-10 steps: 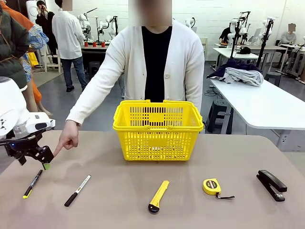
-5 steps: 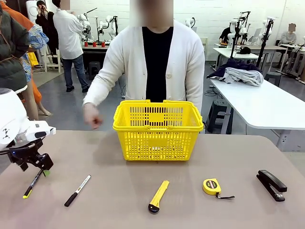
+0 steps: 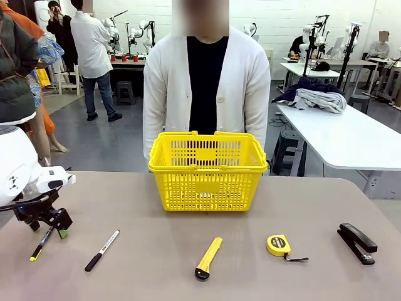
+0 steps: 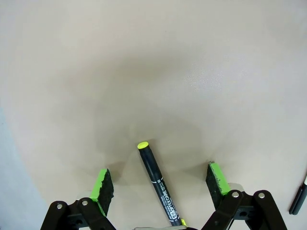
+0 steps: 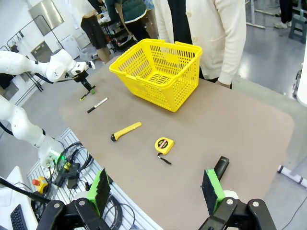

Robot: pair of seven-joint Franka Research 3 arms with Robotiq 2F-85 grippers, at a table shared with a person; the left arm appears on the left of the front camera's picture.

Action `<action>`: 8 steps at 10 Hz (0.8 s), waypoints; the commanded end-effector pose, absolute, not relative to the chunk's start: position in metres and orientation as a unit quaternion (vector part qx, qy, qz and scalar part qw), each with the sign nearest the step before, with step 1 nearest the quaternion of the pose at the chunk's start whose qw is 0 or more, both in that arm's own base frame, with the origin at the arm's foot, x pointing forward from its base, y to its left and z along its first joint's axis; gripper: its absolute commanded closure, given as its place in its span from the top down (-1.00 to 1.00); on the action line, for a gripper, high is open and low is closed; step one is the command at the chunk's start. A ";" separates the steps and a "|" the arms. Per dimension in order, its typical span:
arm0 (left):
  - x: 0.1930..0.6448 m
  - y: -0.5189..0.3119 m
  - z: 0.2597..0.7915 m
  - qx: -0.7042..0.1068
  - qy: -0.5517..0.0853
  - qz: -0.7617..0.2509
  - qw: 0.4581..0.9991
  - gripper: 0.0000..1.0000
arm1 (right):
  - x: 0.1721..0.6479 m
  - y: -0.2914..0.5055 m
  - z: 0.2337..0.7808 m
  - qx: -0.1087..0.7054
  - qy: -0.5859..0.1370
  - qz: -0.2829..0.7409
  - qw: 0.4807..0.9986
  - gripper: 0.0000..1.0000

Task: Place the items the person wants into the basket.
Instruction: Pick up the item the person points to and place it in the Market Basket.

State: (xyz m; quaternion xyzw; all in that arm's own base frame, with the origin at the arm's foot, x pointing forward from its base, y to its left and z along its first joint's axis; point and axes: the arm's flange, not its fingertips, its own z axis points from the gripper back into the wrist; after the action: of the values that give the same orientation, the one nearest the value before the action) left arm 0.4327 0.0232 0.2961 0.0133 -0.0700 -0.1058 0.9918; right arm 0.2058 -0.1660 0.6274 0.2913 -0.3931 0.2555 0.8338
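Centrally in the front view, one yellow basket (image 3: 208, 172) stands on the table (image 3: 156, 276), with one person (image 3: 203, 81) directly behind it. Five tools lie on the near side of the basket. Two markers are to its left, the black marker (image 3: 37, 249) farthest out and the white-and-black marker (image 3: 102, 250) closer in. One utility knife (image 3: 208, 257) lies straight in front of the basket, one tape measure (image 3: 278, 245) to its front right, and one stapler (image 3: 357, 242) farthest right. The left gripper (image 3: 47, 229) hangs with jaws spread over the black marker's far end, well left of the basket.

From the left wrist, two green pads (image 4: 101, 184) straddle the black marker without touching it.

From the right wrist, the right gripper (image 5: 157, 187) has its jaws apart and holds nothing, high above the table, well apart from the basket, with the basket and all five tools in sight.
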 end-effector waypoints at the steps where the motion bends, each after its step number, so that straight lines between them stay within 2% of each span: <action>1: 0.404 0.023 0.295 0.010 -0.088 -0.107 0.990 1.00 | 0.207 -0.164 0.627 0.298 -0.397 0.261 0.828 1.00; 3: 0.403 0.023 0.295 0.013 -0.086 -0.105 0.991 1.00 | 0.207 -0.164 0.627 0.298 -0.397 0.261 0.828 1.00; 4: 0.405 0.024 0.293 0.011 -0.084 -0.104 0.991 0.91 | 0.207 -0.164 0.627 0.298 -0.397 0.261 0.828 1.00; 5: 0.405 0.024 0.293 0.009 -0.083 -0.105 0.991 -0.07 | 0.207 -0.164 0.627 0.298 -0.397 0.261 0.828 1.00; 6: 0.405 0.024 0.295 0.008 -0.084 -0.103 0.991 -0.17 | 0.207 -0.164 0.627 0.298 -0.397 0.261 0.828 1.00; 7: 0.405 0.024 0.296 0.007 -0.085 -0.100 0.991 -1.00 | 0.207 -0.164 0.627 0.298 -0.397 0.261 0.828 1.00; 8: 0.405 0.024 0.297 0.008 -0.085 -0.098 0.991 -1.00 | 0.207 -0.164 0.627 0.298 -0.397 0.261 0.828 1.00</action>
State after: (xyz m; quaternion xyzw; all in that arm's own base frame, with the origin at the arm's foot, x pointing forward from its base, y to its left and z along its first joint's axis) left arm 0.4346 0.0231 0.3034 0.0130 -0.0803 -0.1034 0.9913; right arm 0.2058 -0.1660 0.6274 0.2913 -0.3931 0.2558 0.8338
